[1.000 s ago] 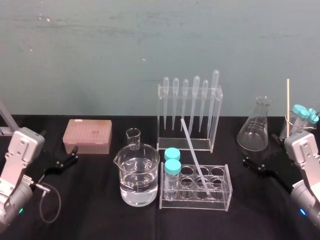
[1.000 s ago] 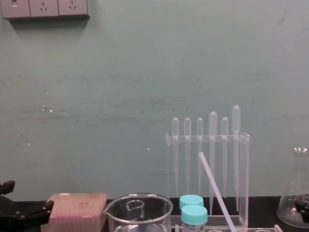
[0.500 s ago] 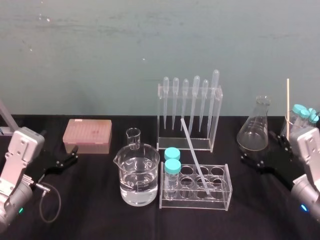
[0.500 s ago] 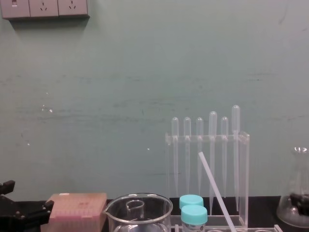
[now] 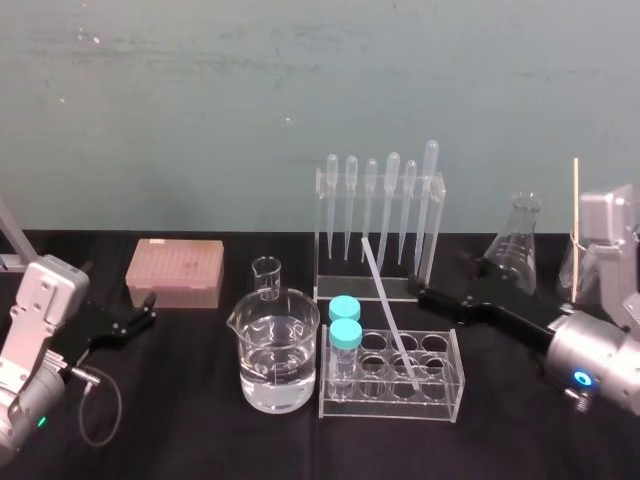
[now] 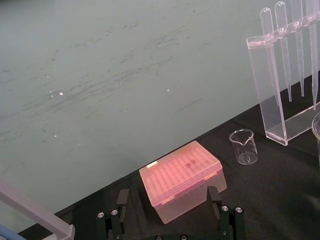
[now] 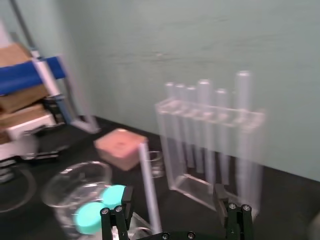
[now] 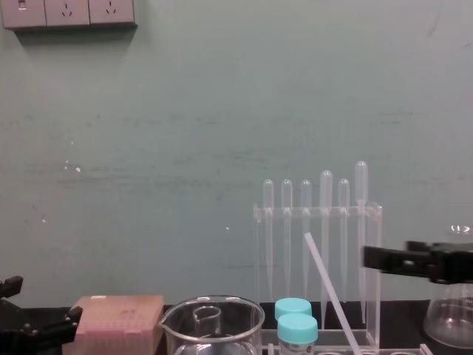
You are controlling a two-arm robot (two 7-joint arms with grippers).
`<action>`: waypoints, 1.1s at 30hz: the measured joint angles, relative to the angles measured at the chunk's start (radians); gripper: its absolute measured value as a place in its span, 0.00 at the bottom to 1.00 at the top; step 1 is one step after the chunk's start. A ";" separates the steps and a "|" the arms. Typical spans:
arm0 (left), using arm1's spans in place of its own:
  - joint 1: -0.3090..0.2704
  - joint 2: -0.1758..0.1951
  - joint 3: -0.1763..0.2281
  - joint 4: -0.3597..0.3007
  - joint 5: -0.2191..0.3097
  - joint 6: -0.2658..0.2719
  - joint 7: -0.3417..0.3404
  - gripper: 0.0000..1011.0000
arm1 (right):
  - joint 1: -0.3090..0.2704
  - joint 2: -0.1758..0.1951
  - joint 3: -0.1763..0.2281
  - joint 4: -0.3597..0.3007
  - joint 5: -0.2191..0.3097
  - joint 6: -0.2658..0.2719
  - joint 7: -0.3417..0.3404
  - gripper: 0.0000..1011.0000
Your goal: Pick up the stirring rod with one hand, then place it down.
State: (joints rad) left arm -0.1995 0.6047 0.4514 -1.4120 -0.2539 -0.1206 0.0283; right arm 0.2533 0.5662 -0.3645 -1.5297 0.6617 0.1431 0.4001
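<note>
Lab bench, mid-table: the translucent-white stirring rod (image 5: 389, 312) stands propped in a clear test tube rack (image 5: 390, 405). Its lower end sits in a well toward the rack's right side. Its upper end tilts far and left, in front of the pipette rack (image 5: 437, 225) with its row of bulb-topped pipettes (image 5: 391, 200).

The right gripper (image 5: 447, 279) extends in from the right, held above the black table (image 5: 200, 420). Its two black fingers are spread wide and grasp nothing. It hangs just right of the rod and clear of it, in front of the Erlenmeyer flask (image 5: 520, 235). From the right wrist camera, the blurred rod rises between the two parted fingers, farther off.

The left gripper (image 5: 150, 307) rests low at the table's left edge, near a pink pipette-tip box (image 5: 175, 272), its fingers likewise apart and empty.

Two blue-capped tubes (image 5: 345, 335) stand at the left end of the test tube rack. Just beside them, to the left, sits a large beaker (image 5: 278, 365) holding clear liquid, with a small empty beaker (image 5: 266, 276) behind it.
</note>
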 joint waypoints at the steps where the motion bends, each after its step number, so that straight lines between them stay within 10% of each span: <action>1: 0.000 0.000 0.000 0.000 0.000 0.000 0.000 0.99 | 0.016 -0.004 -0.014 0.001 0.005 0.019 0.020 0.99; 15: 0.000 0.000 0.000 0.000 0.000 0.000 0.000 0.99 | 0.170 -0.083 -0.131 0.133 -0.079 0.044 0.073 0.99; 33: 0.000 0.000 0.000 0.000 0.000 0.000 0.000 0.99 | 0.241 -0.153 -0.174 0.245 -0.183 0.004 0.082 0.99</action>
State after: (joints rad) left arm -0.1995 0.6047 0.4514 -1.4120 -0.2539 -0.1206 0.0283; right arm 0.4941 0.4137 -0.5382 -1.2843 0.4792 0.1474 0.4824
